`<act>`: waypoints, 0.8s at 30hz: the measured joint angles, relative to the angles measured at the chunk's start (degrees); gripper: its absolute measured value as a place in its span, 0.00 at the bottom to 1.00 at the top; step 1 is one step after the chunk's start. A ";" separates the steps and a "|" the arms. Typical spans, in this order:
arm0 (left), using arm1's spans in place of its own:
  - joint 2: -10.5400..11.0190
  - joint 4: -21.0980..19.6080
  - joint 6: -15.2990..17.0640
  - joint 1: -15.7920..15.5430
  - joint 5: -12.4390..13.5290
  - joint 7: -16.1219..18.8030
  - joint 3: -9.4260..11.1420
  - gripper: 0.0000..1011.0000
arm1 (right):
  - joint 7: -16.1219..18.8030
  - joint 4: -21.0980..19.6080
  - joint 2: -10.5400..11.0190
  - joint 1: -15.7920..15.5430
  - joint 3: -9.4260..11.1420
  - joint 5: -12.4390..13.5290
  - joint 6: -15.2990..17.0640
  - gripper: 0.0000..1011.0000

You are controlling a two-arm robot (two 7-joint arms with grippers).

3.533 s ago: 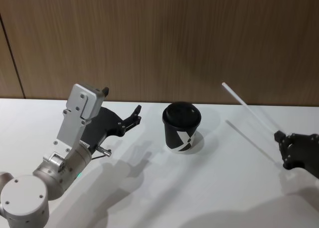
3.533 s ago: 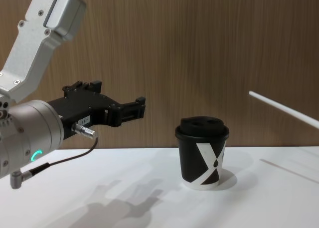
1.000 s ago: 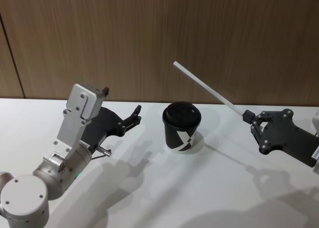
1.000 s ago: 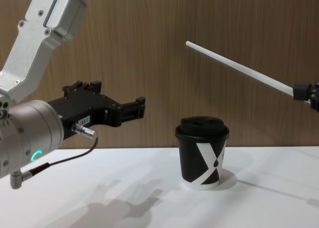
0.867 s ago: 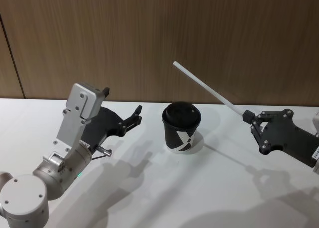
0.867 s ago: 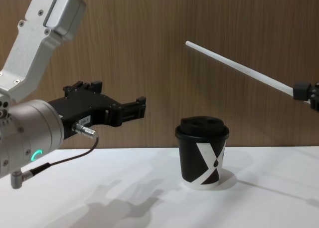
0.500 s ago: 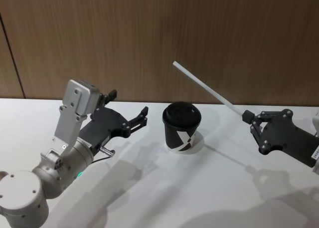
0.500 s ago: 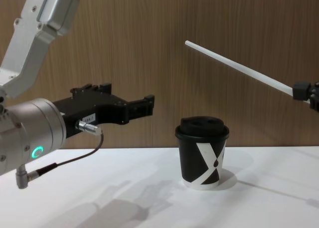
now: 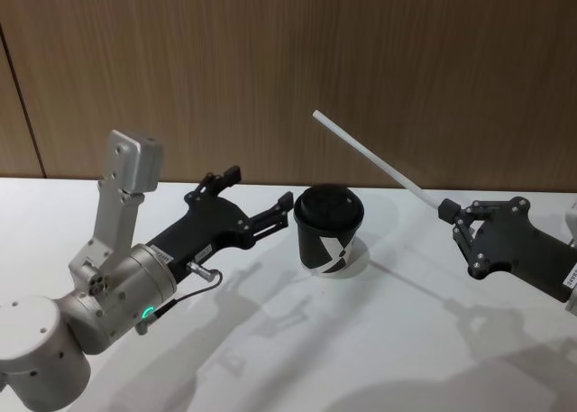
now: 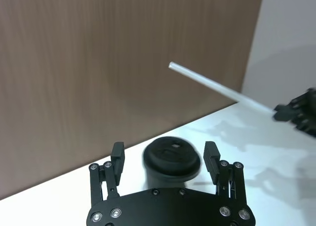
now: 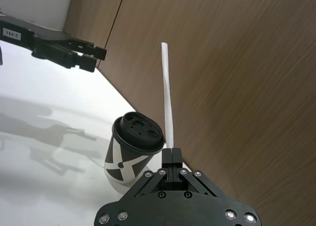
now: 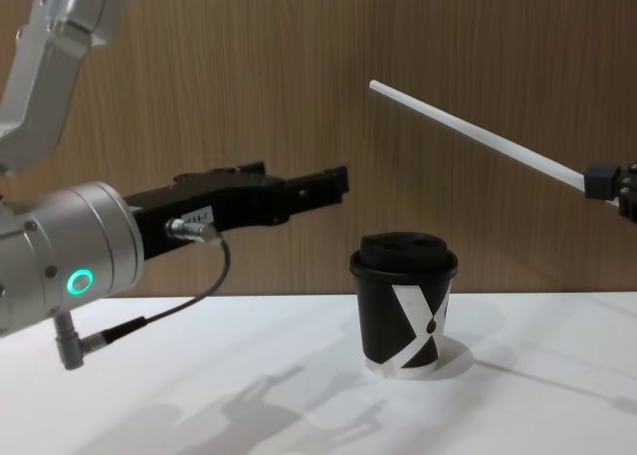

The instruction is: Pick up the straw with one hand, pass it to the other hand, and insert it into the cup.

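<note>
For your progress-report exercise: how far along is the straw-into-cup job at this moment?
Done: the straw is picked up, pinched at its lower end by the right gripper and slanting up in the air. In hand: the left gripper, open, is extended beside the cup, not touching the straw. Left: the handover, then insertion into the cup.
</note>
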 joint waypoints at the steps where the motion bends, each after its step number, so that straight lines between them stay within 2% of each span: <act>1: -0.14 0.06 0.09 -0.03 -0.59 -0.47 -0.12 0.99 | 0.00 0.00 0.00 0.00 0.00 0.00 0.00 0.00; 12: -2.40 1.24 1.49 -0.62 -9.88 -6.89 -1.16 0.99 | -0.02 0.00 0.00 0.00 0.00 0.00 0.00 0.00; 15: -3.02 1.62 1.78 -0.86 -11.60 -7.89 -1.32 0.99 | -0.01 0.00 0.00 0.00 0.00 0.00 0.00 0.00; 18: -4.26 2.46 2.37 -1.36 -14.46 -9.35 -1.49 0.99 | -0.01 0.00 0.00 0.00 0.00 0.00 0.01 0.00; 24: -5.92 3.94 3.53 -2.42 -17.81 -10.47 -1.54 0.99 | -0.01 0.00 0.00 0.00 0.00 0.00 0.01 0.00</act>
